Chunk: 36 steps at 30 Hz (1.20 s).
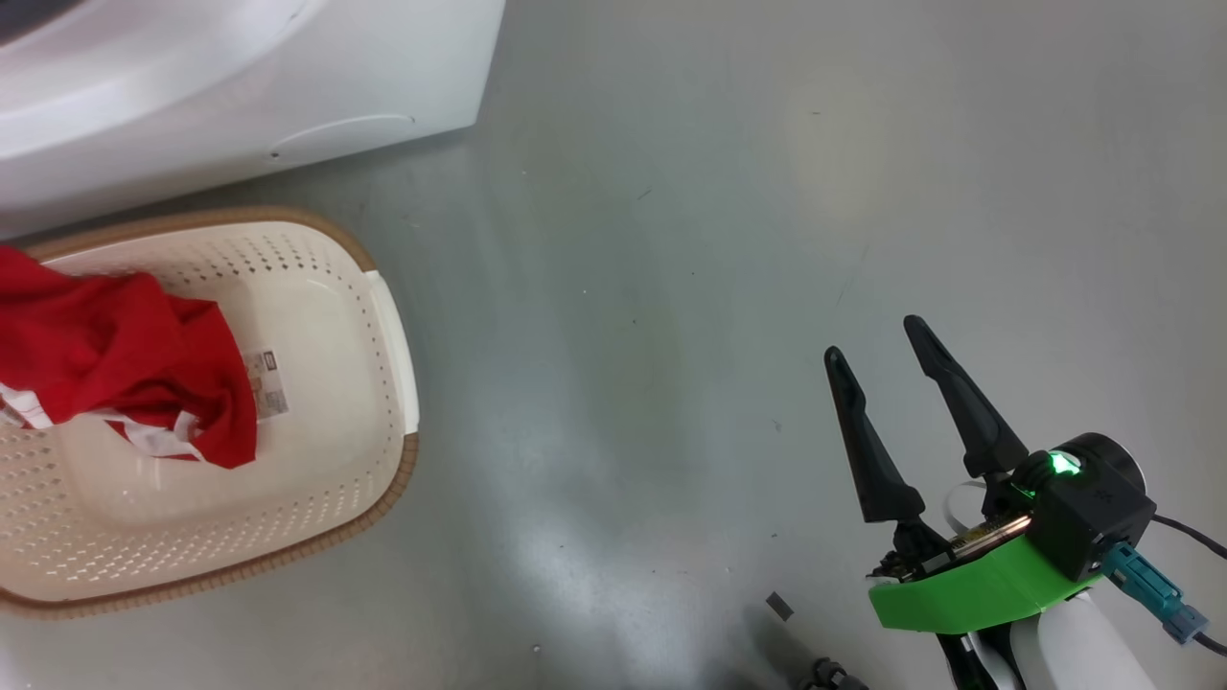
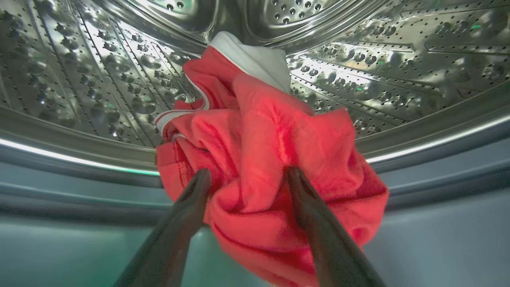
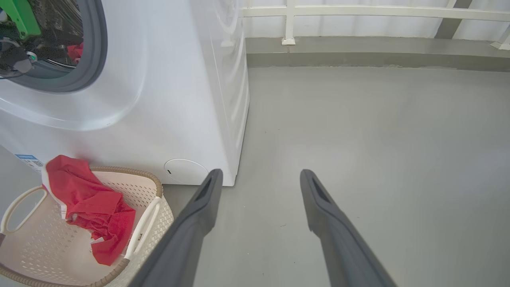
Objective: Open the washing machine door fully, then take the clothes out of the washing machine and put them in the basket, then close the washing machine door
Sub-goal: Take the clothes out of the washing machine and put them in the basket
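Note:
Inside the steel drum (image 2: 398,59) of the washing machine (image 1: 240,86), my left gripper (image 2: 248,174) stands open. Its fingers straddle a bunched red garment with white trim (image 2: 271,135) that lies over the drum's lip. Another red garment (image 1: 115,355) lies in the cream basket (image 1: 388,316) on the floor in front of the machine. My right gripper (image 1: 871,337) hangs open and empty over bare floor, far right of the basket. The right wrist view shows the machine (image 3: 179,99), the basket (image 3: 155,187), its garment (image 3: 91,203) and my left arm (image 3: 16,52) in the opening. The door is out of view.
Grey floor (image 1: 671,287) stretches right of the machine and basket. A white railing (image 3: 358,10) runs along the far wall. A small dark scrap (image 1: 779,606) lies on the floor near my right arm. A blue sticker (image 3: 28,161) is low on the machine's front.

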Tool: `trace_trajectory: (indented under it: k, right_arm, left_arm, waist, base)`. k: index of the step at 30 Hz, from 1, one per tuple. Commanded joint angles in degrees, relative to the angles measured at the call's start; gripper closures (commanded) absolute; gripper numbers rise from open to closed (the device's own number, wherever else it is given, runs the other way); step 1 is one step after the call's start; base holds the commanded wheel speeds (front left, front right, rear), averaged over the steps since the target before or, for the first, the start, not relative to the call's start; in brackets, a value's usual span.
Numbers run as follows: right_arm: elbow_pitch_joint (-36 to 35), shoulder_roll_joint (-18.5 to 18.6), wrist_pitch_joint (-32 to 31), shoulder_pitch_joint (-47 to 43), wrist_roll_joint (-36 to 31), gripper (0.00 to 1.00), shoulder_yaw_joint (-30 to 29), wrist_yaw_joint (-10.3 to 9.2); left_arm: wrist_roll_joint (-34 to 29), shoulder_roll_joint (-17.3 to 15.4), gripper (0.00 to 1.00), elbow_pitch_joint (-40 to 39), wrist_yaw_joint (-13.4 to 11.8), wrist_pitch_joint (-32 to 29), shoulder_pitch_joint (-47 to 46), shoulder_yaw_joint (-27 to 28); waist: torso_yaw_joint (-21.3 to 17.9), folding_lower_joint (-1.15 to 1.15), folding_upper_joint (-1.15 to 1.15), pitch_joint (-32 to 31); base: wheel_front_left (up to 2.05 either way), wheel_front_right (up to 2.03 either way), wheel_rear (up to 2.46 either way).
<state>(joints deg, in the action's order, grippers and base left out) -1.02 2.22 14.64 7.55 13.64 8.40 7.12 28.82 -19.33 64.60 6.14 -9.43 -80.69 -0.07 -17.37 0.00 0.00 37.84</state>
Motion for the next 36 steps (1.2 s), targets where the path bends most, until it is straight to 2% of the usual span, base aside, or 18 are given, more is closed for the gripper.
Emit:
trace_trajectory:
  k: [1, 8, 10, 11, 20, 25, 36]
  right_arm:
    - [-1.08, 0.65, 0.36, -0.30, 0.17, 0.00, 1.27, 0.36]
    - [-1.28, 0.65, 0.36, -0.04, 0.39, 0.00, 1.01, 0.36]
    - [-1.28, 0.65, 0.36, 0.16, 0.40, 0.00, 0.97, 0.36]
    - [-1.28, 0.65, 0.36, 0.32, 0.37, 0.00, 0.81, 0.36]
    - [-1.38, 0.65, 0.36, 0.88, 0.25, 0.00, -0.23, 0.36]
    - [-1.38, 0.65, 0.36, 1.04, 0.28, 0.00, -0.59, 0.36]
    - [-2.24, 0.65, 0.36, 0.97, 0.00, 0.00, -2.55, 0.36]
  left_arm:
    - [0.14, -3.07, 0.00, -0.89, 0.31, -0.23, -0.88, 0.29]
    - [2.11, -1.85, 0.00, 1.28, 0.83, -0.54, -2.46, 0.47]
    - [2.76, -1.40, 0.56, 1.61, 0.99, -0.68, -2.62, 0.41]
    - [3.29, -1.04, 1.00, 1.55, 1.13, -0.62, -2.81, 0.17]
    - [4.33, 0.27, 1.00, -1.24, 1.33, 2.07, -1.53, -3.13]
    - [5.28, -0.25, 1.00, -4.45, 1.34, 4.61, 0.98, -5.63]
    - [3.52, -1.79, 1.00, -10.17, 1.20, 17.31, 7.68, -8.30]
  waist:
    - [-0.28, 0.00, 0.00, 0.19]
    - [-0.39, 0.00, 0.00, 1.01]
    - [-0.29, 0.00, 0.00, 1.17]
    - [-0.07, 0.00, 0.00, 1.30]
    - [2.17, 0.00, 0.00, 1.88]
    - [3.70, 0.00, 0.00, 1.88]
    - [6.83, 0.00, 0.00, 1.73]
  base:
    - [0.00, 0.00, 0.00]
    - [0.00, 0.00, 0.00]
    - [0.00, 0.00, 0.00]
    - [0.00, 0.00, 0.00]
    - [0.00, 0.00, 0.00]
    - [0.00, 0.00, 0.00]
    - [0.00, 0.00, 0.00]
